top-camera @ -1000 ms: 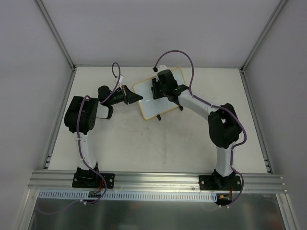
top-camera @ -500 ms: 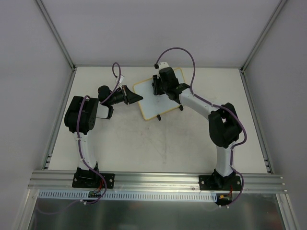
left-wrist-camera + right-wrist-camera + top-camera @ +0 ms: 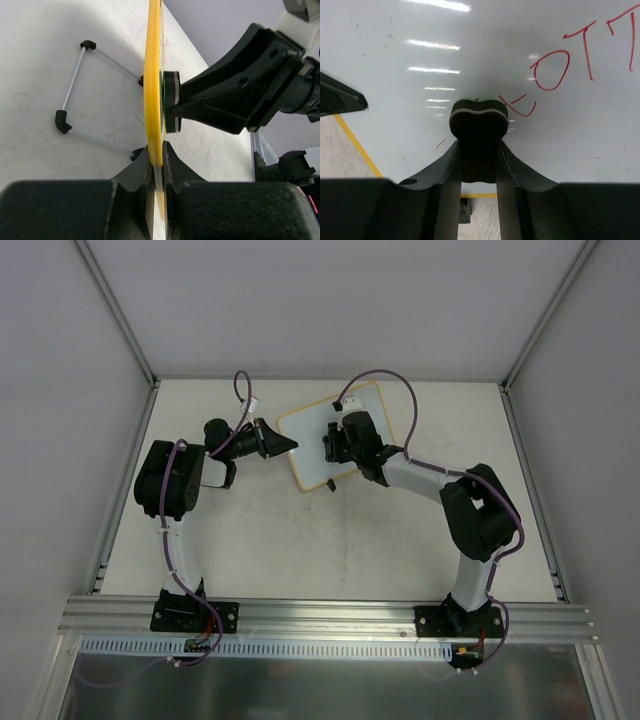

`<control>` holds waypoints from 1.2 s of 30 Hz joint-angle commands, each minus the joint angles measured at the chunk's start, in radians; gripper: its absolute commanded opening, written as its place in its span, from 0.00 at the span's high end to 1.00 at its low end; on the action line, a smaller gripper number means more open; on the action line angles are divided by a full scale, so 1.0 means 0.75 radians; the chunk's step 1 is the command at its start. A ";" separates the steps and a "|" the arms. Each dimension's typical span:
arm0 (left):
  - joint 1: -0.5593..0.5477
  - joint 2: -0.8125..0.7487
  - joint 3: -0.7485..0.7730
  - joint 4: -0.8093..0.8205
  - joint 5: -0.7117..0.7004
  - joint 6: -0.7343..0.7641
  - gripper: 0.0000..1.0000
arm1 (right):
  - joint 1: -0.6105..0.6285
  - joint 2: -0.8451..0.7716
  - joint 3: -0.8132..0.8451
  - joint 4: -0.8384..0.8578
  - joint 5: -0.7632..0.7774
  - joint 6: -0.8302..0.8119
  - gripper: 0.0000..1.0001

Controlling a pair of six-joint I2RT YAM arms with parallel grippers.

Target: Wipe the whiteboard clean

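The whiteboard (image 3: 312, 438) with a pale yellow rim lies at the back middle of the table. My left gripper (image 3: 288, 444) is shut on its left edge; the left wrist view shows the yellow rim (image 3: 152, 100) edge-on between the jaws. My right gripper (image 3: 334, 440) is shut on a small black eraser (image 3: 479, 120) and presses it on the board face (image 3: 420, 55). Red handwriting (image 3: 555, 70) lies to the eraser's upper right. The eraser (image 3: 170, 102) also shows against the board in the left wrist view.
A wire stand with black feet (image 3: 67, 90) sticks out under the board onto the white table (image 3: 330, 540). Grey walls and aluminium posts (image 3: 115, 310) ring the table. A metal rail (image 3: 320, 615) runs along the near edge.
My right gripper has slid the eraser from the board's upper middle down toward its near edge. The left gripper and the board have not moved.
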 commanded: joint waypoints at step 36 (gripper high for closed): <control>-0.025 0.004 0.031 0.276 0.068 0.189 1.00 | 0.228 0.107 0.014 -0.062 0.053 -0.006 1.00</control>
